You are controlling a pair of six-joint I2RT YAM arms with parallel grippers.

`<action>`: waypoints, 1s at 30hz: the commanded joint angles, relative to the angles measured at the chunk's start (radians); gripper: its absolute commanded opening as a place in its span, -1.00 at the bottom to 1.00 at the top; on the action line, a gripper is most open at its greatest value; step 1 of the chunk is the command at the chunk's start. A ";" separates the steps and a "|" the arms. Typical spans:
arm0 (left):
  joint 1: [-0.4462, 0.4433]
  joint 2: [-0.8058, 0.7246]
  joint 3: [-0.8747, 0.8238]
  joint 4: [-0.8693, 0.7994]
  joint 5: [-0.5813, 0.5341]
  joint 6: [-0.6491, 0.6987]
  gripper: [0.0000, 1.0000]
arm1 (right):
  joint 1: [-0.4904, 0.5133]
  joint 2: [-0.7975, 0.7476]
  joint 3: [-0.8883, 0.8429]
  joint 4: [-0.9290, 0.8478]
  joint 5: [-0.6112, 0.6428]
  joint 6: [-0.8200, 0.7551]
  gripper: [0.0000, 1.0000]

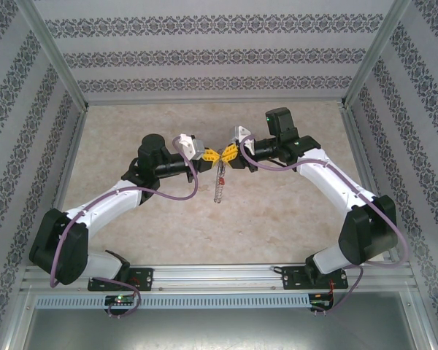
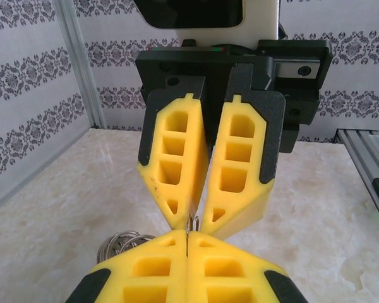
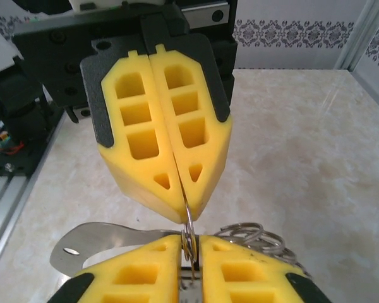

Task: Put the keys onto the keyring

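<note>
Two grippers meet tip to tip above the table (image 1: 292,211) in the top view, the keyring (image 1: 219,184) hanging below them. Left wrist view: left gripper (image 2: 187,251) clenched on the ring. Right wrist view: right gripper (image 3: 189,252) slightly parted around the ring.

arms (image 1: 328,175): white shells, black joints | purple cables | yellow fingers (image 2: 177,170)

Beige marble table (image 1: 292,219) (pale veining), bare
</note>
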 commanded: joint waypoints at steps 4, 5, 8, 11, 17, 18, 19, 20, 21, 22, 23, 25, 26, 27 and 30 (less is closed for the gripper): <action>-0.009 -0.008 0.035 0.022 0.031 0.014 -1.00 | 0.007 0.006 0.037 -0.018 -0.058 0.000 -0.61; -0.009 -0.006 0.035 0.025 0.032 0.013 -1.00 | 0.007 0.006 0.037 -0.018 -0.060 -0.001 -0.66; -0.009 -0.003 0.041 0.015 0.035 0.018 -1.00 | 0.007 0.012 0.035 -0.016 -0.057 -0.001 -0.69; -0.010 -0.001 0.048 -0.009 0.039 0.030 -1.00 | 0.008 0.012 0.035 -0.013 -0.057 0.000 -0.70; -0.009 0.002 0.055 -0.043 0.031 0.048 -1.00 | 0.008 0.017 0.046 -0.029 -0.072 -0.005 -1.00; -0.009 0.005 0.057 -0.052 0.021 0.050 -1.00 | 0.008 0.018 0.049 -0.034 -0.072 0.001 -1.00; -0.010 0.007 0.058 -0.060 0.005 0.047 -1.00 | 0.007 0.020 0.054 -0.037 -0.071 0.015 -1.00; -0.008 0.012 0.059 -0.063 -0.026 0.039 -1.00 | 0.008 0.026 0.061 -0.045 -0.064 0.037 -1.00; -0.008 0.014 0.055 -0.055 -0.060 0.023 -1.00 | 0.008 0.030 0.071 -0.050 -0.046 0.071 -1.00; -0.006 0.015 0.042 -0.025 -0.085 0.000 -0.95 | 0.008 0.041 0.088 -0.067 -0.011 0.117 -1.00; 0.000 0.016 0.025 0.020 -0.099 -0.028 -0.84 | 0.008 0.052 0.105 -0.095 0.022 0.146 -1.00; 0.008 0.026 0.009 0.082 -0.118 -0.085 -0.49 | 0.015 0.058 0.116 -0.129 0.074 0.170 -1.00; 0.009 0.031 0.009 0.098 -0.113 -0.103 -0.39 | 0.019 0.055 0.108 -0.122 0.094 0.192 -1.00; 0.010 0.035 0.011 0.100 -0.106 -0.110 -0.30 | 0.021 0.051 0.101 -0.114 0.108 0.218 -1.00; 0.012 0.039 0.011 0.112 -0.105 -0.148 -0.15 | 0.034 0.043 0.095 -0.091 0.181 0.344 -1.00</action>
